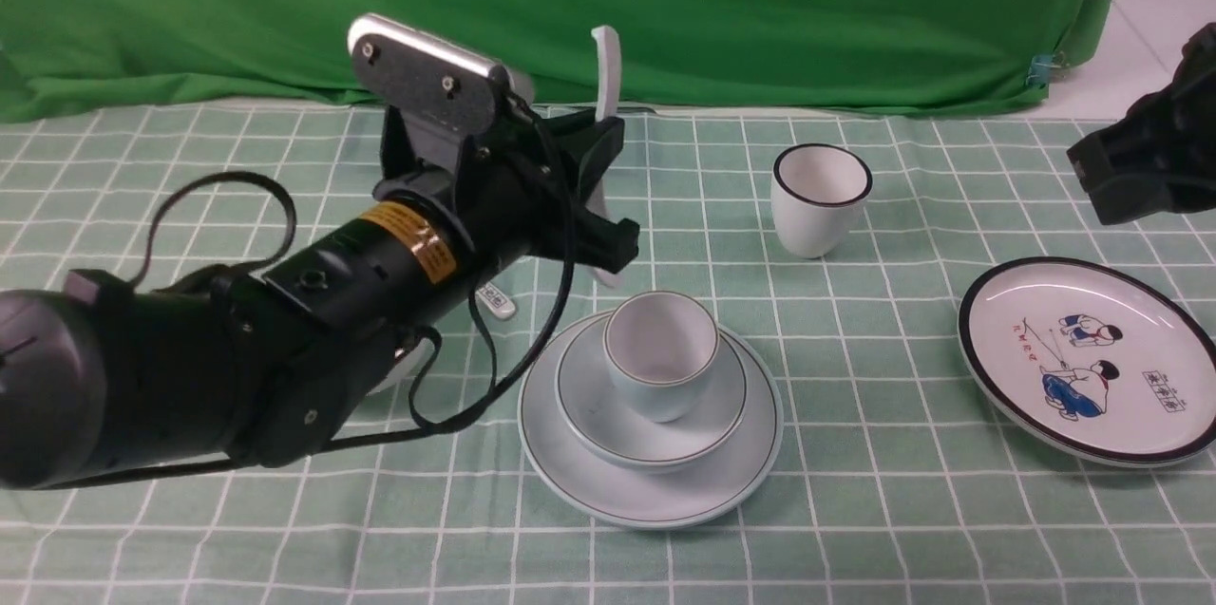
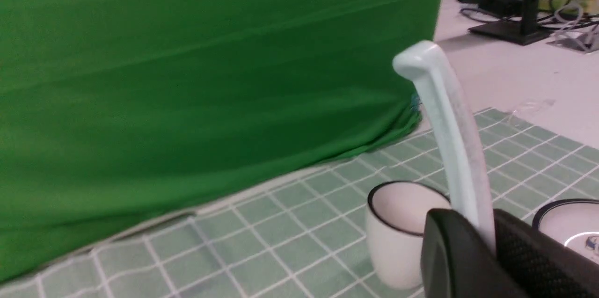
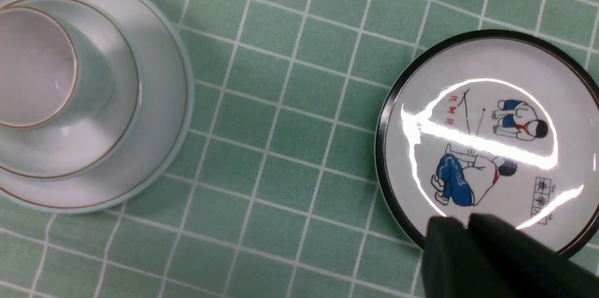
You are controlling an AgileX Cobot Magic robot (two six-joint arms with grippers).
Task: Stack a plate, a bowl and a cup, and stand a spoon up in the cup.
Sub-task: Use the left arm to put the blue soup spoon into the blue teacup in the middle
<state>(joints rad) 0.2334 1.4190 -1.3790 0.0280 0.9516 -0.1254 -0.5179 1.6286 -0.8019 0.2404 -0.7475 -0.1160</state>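
Observation:
A pale blue-green plate (image 1: 570, 464) lies at the front middle, with the bowl (image 1: 591, 407) on it and the cup (image 1: 660, 368) standing in the bowl. The cup is empty. My left gripper (image 1: 603, 195) is shut on the pale spoon (image 1: 608, 73), held nearly upright, handle end up. Its scoop end hangs just behind and left of the cup. In the left wrist view the spoon (image 2: 451, 148) rises from between the black fingers (image 2: 461, 260). My right gripper (image 3: 465, 225) is shut and empty above the cartoon plate; the stack's cup (image 3: 32, 64) shows at that view's edge.
A white black-rimmed cup (image 1: 819, 198) stands behind the stack. A white black-rimmed plate with cartoon figures (image 1: 1026, 301) lies at the right. A white spoon end with a dark pattern (image 1: 496, 299) pokes out from under my left arm. Green cloth hangs at the back.

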